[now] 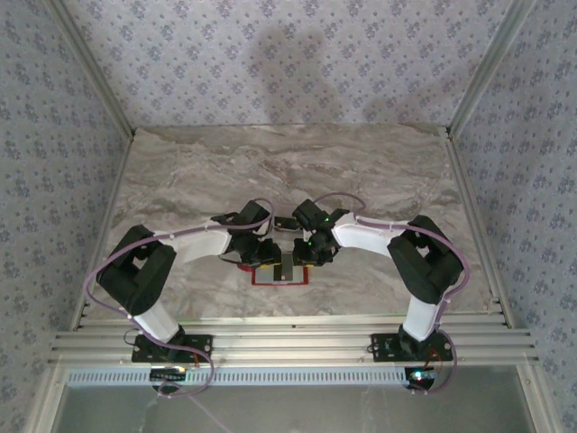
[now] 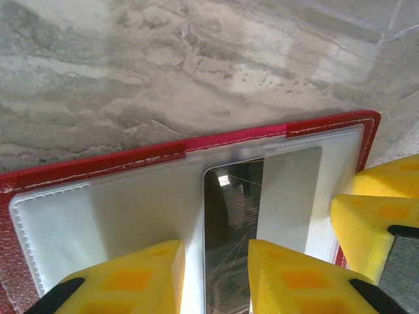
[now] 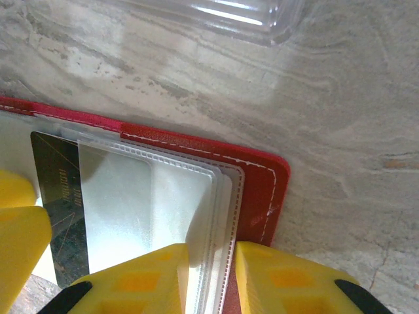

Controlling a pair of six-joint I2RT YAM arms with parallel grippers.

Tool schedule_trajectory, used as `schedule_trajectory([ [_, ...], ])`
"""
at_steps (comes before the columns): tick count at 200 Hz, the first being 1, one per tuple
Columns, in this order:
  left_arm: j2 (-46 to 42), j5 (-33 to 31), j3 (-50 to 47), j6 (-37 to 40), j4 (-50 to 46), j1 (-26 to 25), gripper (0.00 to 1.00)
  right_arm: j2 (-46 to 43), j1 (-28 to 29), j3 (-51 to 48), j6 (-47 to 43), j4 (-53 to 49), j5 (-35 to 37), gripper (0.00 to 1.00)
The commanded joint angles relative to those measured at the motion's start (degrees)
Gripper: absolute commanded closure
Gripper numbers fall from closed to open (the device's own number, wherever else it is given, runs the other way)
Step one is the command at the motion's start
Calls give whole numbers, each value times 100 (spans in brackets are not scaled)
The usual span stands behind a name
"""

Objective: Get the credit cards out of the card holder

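Note:
The red card holder (image 1: pixel 261 280) lies open and flat on the marble table, between the two arms. One dark glossy credit card (image 2: pixel 229 222) sits in its clear sleeves, half under a frosted pocket, and appears again as the dark card (image 3: pixel 55 196). My left gripper (image 2: pixel 216 252) stands over the holder (image 2: pixel 98 167), its jaws narrowly apart astride the card's left edge. My right gripper (image 3: pixel 211 252) is at the holder's right end (image 3: pixel 262 190), jaws narrowly apart astride the fanned edges of the plastic sleeves (image 3: pixel 219 196). Both grippers (image 1: pixel 268 255) (image 1: pixel 311 253) meet over the holder.
A clear ribbed plastic tray (image 3: pixel 229 16) lies on the table just beyond the holder. The right gripper's yellow fingers (image 2: pixel 376 216) crowd the left wrist view, the left's finger (image 3: pixel 19 229) the right view. Open marble (image 1: pixel 288 171) stretches behind; metal rails edge the table.

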Motion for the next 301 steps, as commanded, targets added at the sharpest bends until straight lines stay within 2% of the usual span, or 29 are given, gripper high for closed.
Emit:
schedule_trajectory([
  [1,-93,202,-133,-95,366,73,69,186,77,21,-19,-209,86,73],
  [79,54,705,-504,-279,1137,175,70,176,97,34,-9,-234,94,73],
  [135,-27,737,-552,-281,1170,217,79,176,96,26,-18,-252,99,73],
  [301,-772,-22,-228,364,-334,313,91,167,92,9,-27,-266,126,73],
])
